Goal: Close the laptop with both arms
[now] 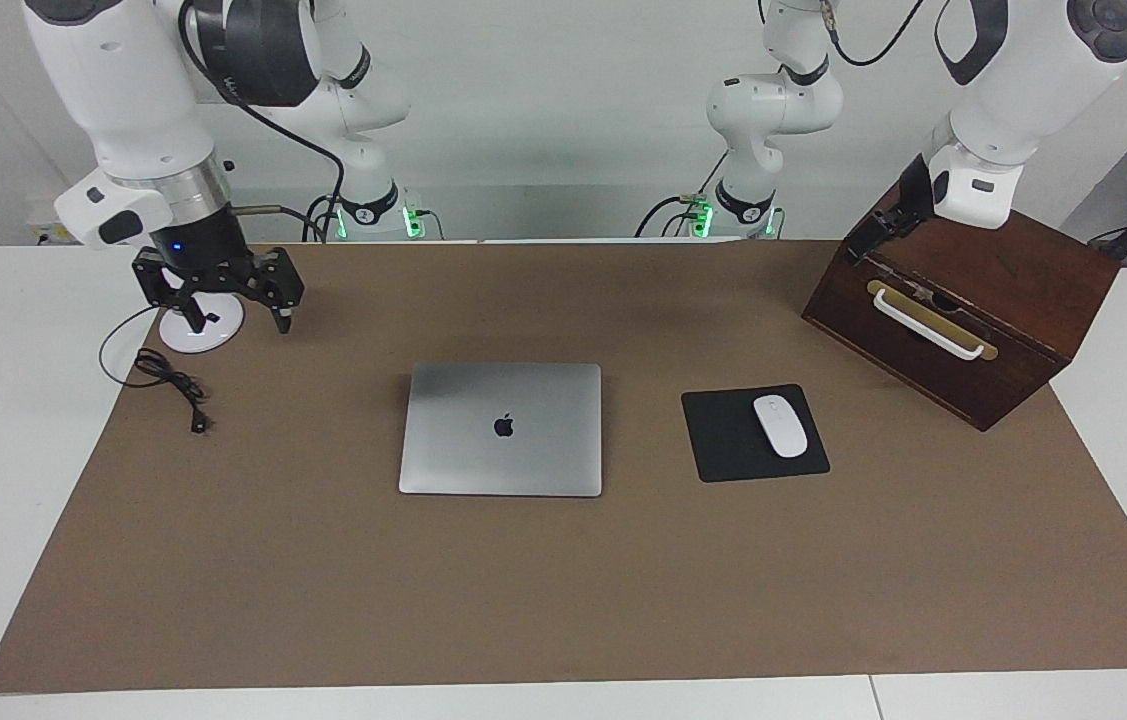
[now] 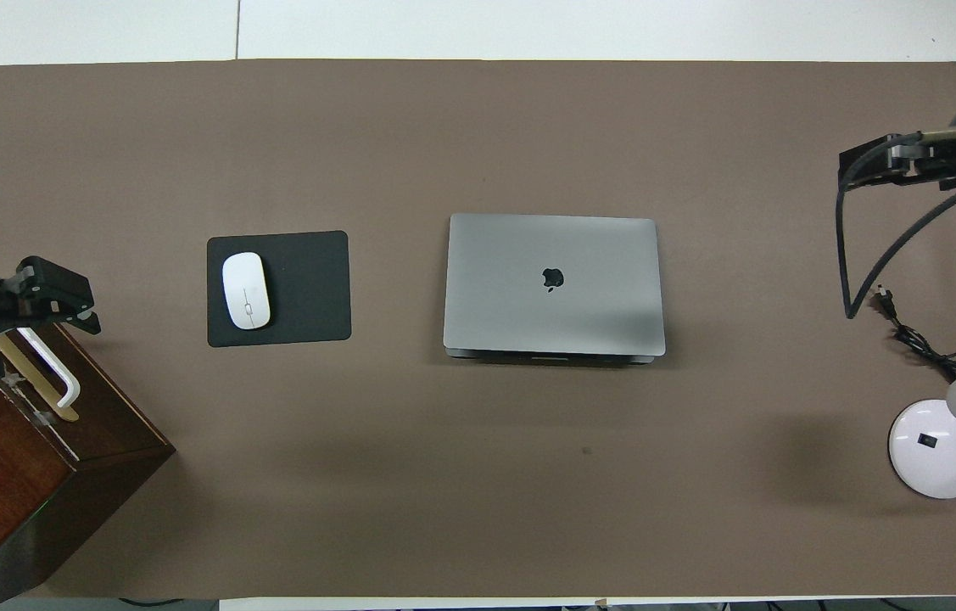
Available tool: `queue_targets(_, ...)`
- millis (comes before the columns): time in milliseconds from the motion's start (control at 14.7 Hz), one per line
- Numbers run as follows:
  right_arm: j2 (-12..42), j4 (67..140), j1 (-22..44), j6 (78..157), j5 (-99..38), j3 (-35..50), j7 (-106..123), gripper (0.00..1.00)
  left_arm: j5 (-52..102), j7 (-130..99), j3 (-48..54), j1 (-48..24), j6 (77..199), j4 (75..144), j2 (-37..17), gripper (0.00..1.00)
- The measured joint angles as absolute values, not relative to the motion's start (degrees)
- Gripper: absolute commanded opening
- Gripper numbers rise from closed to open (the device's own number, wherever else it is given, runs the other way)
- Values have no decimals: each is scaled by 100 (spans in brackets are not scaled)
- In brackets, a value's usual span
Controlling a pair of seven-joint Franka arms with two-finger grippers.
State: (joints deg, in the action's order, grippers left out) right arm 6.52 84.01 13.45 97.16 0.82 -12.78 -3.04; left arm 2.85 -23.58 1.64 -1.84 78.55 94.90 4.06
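Right tool (image 1: 235,297), fingers spread apart and holding nothing, hangs over the mat at the right arm's end of the counter (image 1: 563,600). Left tool (image 1: 881,232) hangs over the top edge of the wooden box (image 1: 983,310) at the left arm's end; its fingers are apart. Both are well apart from the laptop (image 1: 501,430).

Laptop: mid-counter on the brown mat, lid w/ logo facing up and lying flat on the base. Judged: closing is done or all but done; a thin dark seam shows along the robot-side edge in the overhead view. If any step is left, it is a light, even press from both tools on the lid's outer corners, straight down, no sliding.

Edges & room: mouse pad (image 1: 753,433) w/ white mouse (image 1: 780,426) lies beside the laptop toward the left arm's end. Black cable (image 1: 173,385) trails nr the lamp base. The mat around the laptop is open on the other sides, so approach from above looks free.
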Motion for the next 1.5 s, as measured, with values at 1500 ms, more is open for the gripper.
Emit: queue_targets(1500,219,8641,316,9178,19,-612,-440,100,14,-1029,22,-432,8554,9238,-90,100)
